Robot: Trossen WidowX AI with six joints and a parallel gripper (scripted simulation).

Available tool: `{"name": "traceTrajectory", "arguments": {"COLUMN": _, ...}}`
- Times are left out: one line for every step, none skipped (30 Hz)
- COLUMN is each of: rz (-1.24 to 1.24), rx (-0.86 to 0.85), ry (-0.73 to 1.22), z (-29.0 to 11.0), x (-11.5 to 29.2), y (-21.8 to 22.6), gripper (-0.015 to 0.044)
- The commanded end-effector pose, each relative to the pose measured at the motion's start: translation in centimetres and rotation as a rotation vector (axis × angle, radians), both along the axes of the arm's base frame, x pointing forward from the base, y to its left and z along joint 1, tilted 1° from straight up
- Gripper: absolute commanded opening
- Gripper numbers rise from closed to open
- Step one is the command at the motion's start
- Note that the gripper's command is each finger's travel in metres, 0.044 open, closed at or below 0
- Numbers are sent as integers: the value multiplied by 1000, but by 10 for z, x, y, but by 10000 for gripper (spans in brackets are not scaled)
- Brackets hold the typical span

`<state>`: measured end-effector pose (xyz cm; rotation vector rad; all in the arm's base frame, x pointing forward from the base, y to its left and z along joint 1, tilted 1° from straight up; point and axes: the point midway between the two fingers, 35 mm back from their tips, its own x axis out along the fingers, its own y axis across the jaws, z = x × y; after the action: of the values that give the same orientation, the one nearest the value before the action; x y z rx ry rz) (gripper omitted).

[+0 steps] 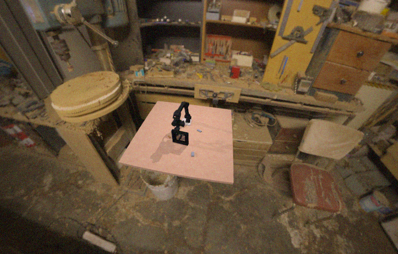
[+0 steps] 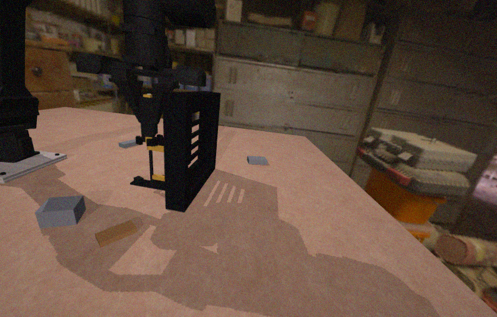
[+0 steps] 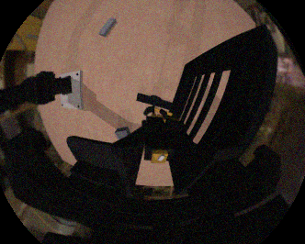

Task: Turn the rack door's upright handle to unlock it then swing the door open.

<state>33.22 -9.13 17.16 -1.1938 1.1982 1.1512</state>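
Blue-grey blocks [image 1: 192,154] [image 2: 60,211] [image 3: 107,27] and a tan block [image 2: 116,233] lie on the pink tabletop [image 1: 213,163] [image 2: 301,275] [image 3: 128,60].

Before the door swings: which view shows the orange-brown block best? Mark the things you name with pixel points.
Exterior: the block [image 2: 117,233] lies whole and unblocked beside the bigger grey-blue block [image 2: 61,211]. Top: too small to make out surely. Wrist: I can't find it.
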Motion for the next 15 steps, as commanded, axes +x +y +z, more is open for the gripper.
{"name": "traceTrajectory", "arguments": {"rz": 4, "rx": 4, "ry": 0, "z": 0, "x": 0, "y": 1, "gripper": 67}}
{"name": "traceTrajectory", "arguments": {"rz": 4, "rx": 4, "ry": 0, "z": 0, "x": 0, "y": 1, "gripper": 61}}
{"name": "traceTrajectory", "arguments": {"rz": 4, "rx": 4, "ry": 0, "z": 0, "x": 0, "y": 1, "gripper": 54}}
{"name": "traceTrajectory", "arguments": {"rz": 4, "rx": 4, "ry": 0, "z": 0, "x": 0, "y": 1, "gripper": 47}}
{"name": "traceTrajectory", "arguments": {"rz": 4, "rx": 4, "ry": 0, "z": 0, "x": 0, "y": 1, "gripper": 41}}
{"name": "traceTrajectory", "arguments": {"rz": 4, "rx": 4, "ry": 0, "z": 0, "x": 0, "y": 1, "gripper": 34}}
{"name": "traceTrajectory", "arguments": {"rz": 4, "rx": 4, "ry": 0, "z": 0, "x": 0, "y": 1, "gripper": 27}}
{"name": "traceTrajectory", "arguments": {"rz": 4, "rx": 4, "ry": 0, "z": 0, "x": 0, "y": 1, "gripper": 21}}
{"name": "traceTrajectory", "arguments": {"rz": 4, "rx": 4, "ry": 0, "z": 0, "x": 0, "y": 1, "gripper": 16}}
{"name": "traceTrajectory", "arguments": {"rz": 4, "rx": 4, "ry": 0, "z": 0, "x": 0, "y": 1, "gripper": 16}}
{"name": "traceTrajectory", "arguments": {"rz": 4, "rx": 4, "ry": 0, "z": 0, "x": 0, "y": 1, "gripper": 16}}
{"name": "traceTrajectory", "arguments": {"rz": 1, "rx": 4, "ry": 0, "z": 0, "x": 0, "y": 1, "gripper": 16}}
{"name": "traceTrajectory", "arguments": {"rz": -9, "rx": 4, "ry": 0, "z": 0, "x": 0, "y": 1, "gripper": 16}}
{"name": "traceTrajectory", "arguments": {"rz": -26, "rx": 5, "ry": 0, "z": 0, "x": -1, "y": 1, "gripper": 16}}
{"name": "traceTrajectory", "arguments": {"rz": -45, "rx": 6, "ry": 0, "z": 0, "x": -1, "y": 2, "gripper": 16}}
